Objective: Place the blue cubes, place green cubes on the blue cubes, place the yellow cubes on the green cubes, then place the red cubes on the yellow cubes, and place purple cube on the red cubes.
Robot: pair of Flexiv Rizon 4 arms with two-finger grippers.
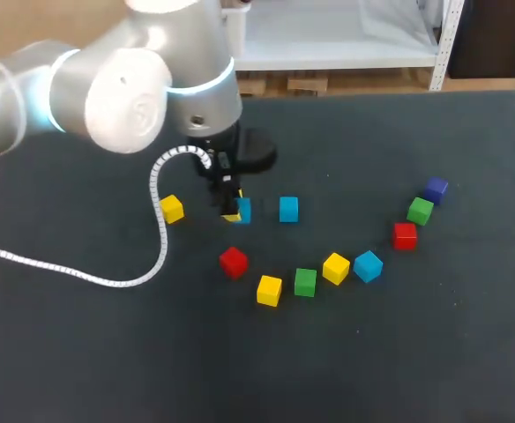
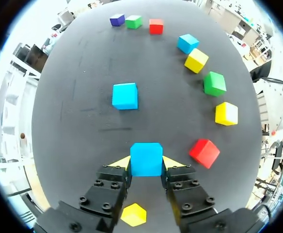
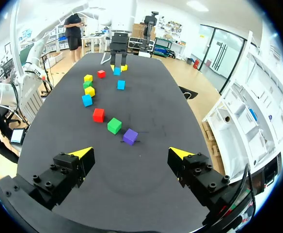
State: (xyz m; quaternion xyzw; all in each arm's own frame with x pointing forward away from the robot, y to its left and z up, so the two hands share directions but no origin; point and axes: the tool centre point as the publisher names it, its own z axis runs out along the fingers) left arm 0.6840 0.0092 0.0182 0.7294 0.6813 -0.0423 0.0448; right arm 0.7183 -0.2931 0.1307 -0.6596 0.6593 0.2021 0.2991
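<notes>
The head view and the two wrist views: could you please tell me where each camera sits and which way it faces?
Head view: above and behind, looking down on the table; my left arm enters from the left.
Left wrist view: on the left wrist, looking along the left gripper, shut on a blue cube.
Right wrist view: on the right wrist, looking across the table past the open right gripper.
Shared: both wrist views show the purple cube, from opposite ends.
</notes>
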